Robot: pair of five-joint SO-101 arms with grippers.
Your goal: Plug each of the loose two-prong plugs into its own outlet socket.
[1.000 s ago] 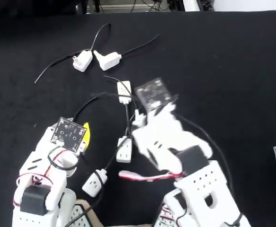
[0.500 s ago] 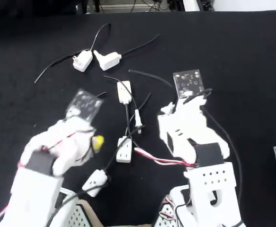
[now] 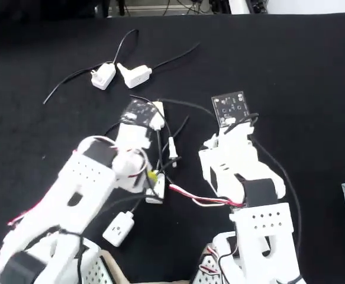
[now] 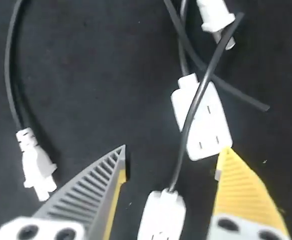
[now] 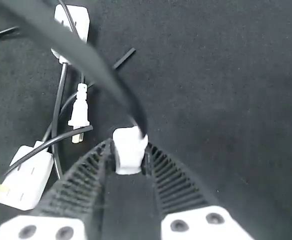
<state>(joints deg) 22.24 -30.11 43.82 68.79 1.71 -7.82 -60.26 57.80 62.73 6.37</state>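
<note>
Jaws status, right jaws first: narrow, clamped on a small white plug [image 5: 129, 150]. Its black cord [image 5: 93, 60] runs off past the camera. You have that arm over the middle of the black worktop [image 3: 302, 71], with the held plug just right of the cable tangle.

Your left jaws stand wide with nothing gripped; the grey finger [image 4: 93, 195] and yellow finger [image 4: 243, 190] are well apart. The yellow finger's tip sits at the near end of the middle socket [image 4: 203, 125]. Can't tell if it touches. You can see that socket's slots face up. A thin cord crosses over it and ends in the near socket [image 4: 161, 222], which shows in the gap between the two fingers.

Loose items for you:
- A loose plug [image 3: 172, 147] lies on the cloth between the middle socket and the far socket [image 5: 74, 20].
- A second loose plug [image 4: 35, 167] lies beside the grey finger on its own black cord.
- A bulky plug [image 3: 103, 76] and a second bulky plug [image 3: 135, 74] lie side by side at the far side of the worktop, cords trailing, well apart from both arms.
</note>
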